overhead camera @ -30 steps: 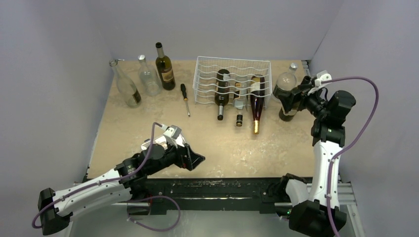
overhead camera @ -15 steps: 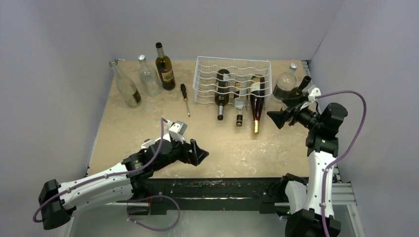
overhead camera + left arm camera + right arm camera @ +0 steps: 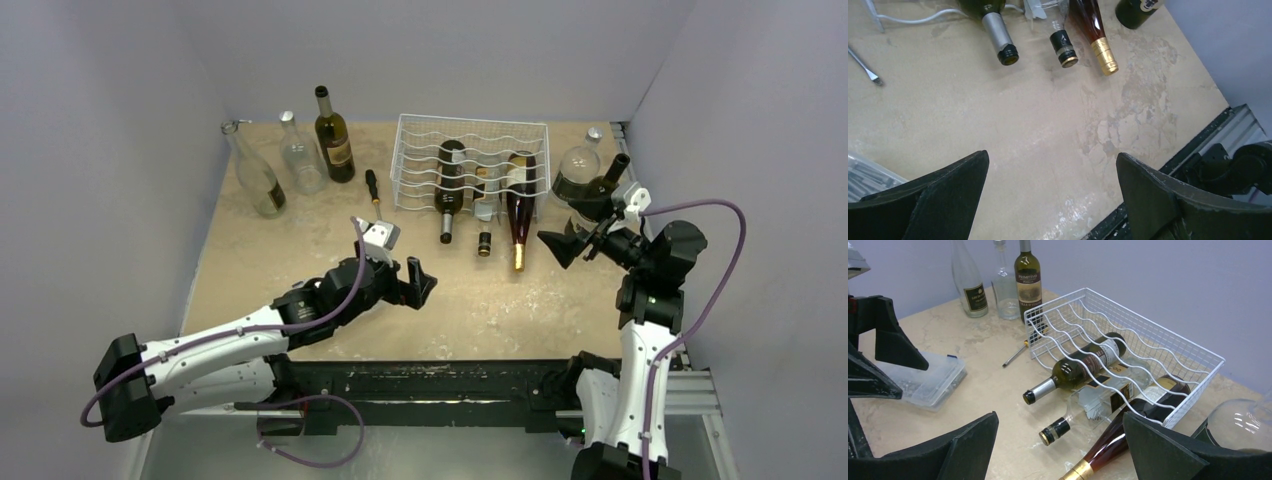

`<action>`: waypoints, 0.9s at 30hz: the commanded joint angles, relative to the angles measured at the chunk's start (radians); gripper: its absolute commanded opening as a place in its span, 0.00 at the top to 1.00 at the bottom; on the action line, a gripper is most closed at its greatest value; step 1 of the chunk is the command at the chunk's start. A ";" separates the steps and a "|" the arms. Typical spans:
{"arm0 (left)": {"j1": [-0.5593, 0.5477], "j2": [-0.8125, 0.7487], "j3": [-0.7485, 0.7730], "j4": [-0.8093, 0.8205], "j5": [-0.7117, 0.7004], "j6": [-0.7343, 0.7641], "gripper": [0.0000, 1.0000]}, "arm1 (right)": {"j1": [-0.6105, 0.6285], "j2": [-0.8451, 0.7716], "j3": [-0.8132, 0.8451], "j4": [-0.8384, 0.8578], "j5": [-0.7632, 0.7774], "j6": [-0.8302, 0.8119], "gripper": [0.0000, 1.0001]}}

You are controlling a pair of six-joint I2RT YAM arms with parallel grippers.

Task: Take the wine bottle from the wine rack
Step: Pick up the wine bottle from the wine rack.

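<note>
Left arm neared wavy wire rack.

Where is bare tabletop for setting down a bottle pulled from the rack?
Widest bare patch: table centre, between the bottle necks, the near edge, the left gripper and the right gripper. A second lies left, between the standing bottles, the screwdriver and the clear box. Crowded: the far edge around the rack, and the right corner by the round bottle.

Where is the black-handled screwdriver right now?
In the top view, the black-handled screwdriver lies flat, just left of the white wire wine rack and right of the upright dark green wine bottle.
</note>
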 commanded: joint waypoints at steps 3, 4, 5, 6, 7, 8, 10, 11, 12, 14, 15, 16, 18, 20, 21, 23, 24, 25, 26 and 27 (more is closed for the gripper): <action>-0.001 0.127 0.111 0.034 -0.186 0.077 0.00 | -0.002 -0.009 -0.007 0.051 -0.013 0.006 0.01; -0.001 0.151 0.124 0.033 -0.209 0.086 0.00 | -0.001 -0.009 -0.007 0.050 -0.012 0.005 0.01; -0.001 0.178 0.139 0.033 -0.234 0.095 0.00 | -0.002 -0.009 -0.009 0.048 -0.009 0.003 0.01; 0.000 0.202 0.155 0.033 -0.265 0.107 0.00 | -0.002 -0.008 -0.010 0.048 -0.006 -0.002 0.01; 0.002 0.229 0.179 0.039 -0.283 0.120 0.00 | -0.002 -0.007 -0.010 0.048 -0.004 -0.004 0.01; 0.009 0.259 0.198 0.041 -0.298 0.133 0.00 | -0.002 -0.003 -0.011 0.048 -0.003 -0.005 0.01; 0.031 0.325 0.240 0.046 -0.309 0.139 0.00 | -0.002 0.003 -0.012 0.048 -0.002 -0.005 0.01; 0.053 0.359 0.262 0.045 -0.280 0.137 0.00 | -0.002 0.005 -0.013 0.048 -0.002 -0.005 0.01; 0.082 0.395 0.292 0.033 -0.234 0.125 0.00 | -0.001 0.004 -0.014 0.048 -0.001 -0.006 0.01; 0.155 0.469 0.365 -0.045 -0.097 0.063 0.00 | -0.001 0.005 -0.014 0.048 0.001 -0.010 0.01; 0.194 0.508 0.411 -0.089 -0.013 0.027 0.00 | -0.002 0.006 -0.017 0.048 0.002 -0.012 0.01; 0.226 0.547 0.459 -0.138 0.059 -0.004 0.00 | -0.002 0.007 -0.017 0.048 0.002 -0.014 0.01; 0.267 0.623 0.558 -0.220 0.161 -0.029 0.00 | -0.002 0.011 -0.018 0.048 0.003 -0.016 0.01; 0.283 0.702 0.639 -0.280 0.214 -0.033 0.01 | -0.002 0.015 -0.019 0.048 0.004 -0.017 0.01; 0.289 0.731 0.677 -0.313 0.236 -0.034 0.01 | -0.002 0.017 -0.017 0.048 0.004 -0.017 0.01; 0.297 0.788 0.753 -0.384 0.252 -0.043 0.00 | 0.000 0.021 -0.018 0.047 0.002 -0.017 0.01; 0.299 0.811 0.786 -0.416 0.247 -0.050 0.01 | -0.001 0.025 -0.017 0.048 -0.001 -0.016 0.01; 0.301 0.841 0.822 -0.469 0.232 -0.061 0.01 | 0.000 0.027 -0.016 0.046 -0.004 -0.015 0.01; 0.301 0.865 0.869 -0.514 0.216 -0.070 0.01 | 0.001 0.028 -0.014 0.045 -0.007 -0.014 0.01; 0.301 0.891 0.908 -0.556 0.196 -0.080 0.01 | 0.003 0.028 -0.012 0.041 -0.008 -0.014 0.01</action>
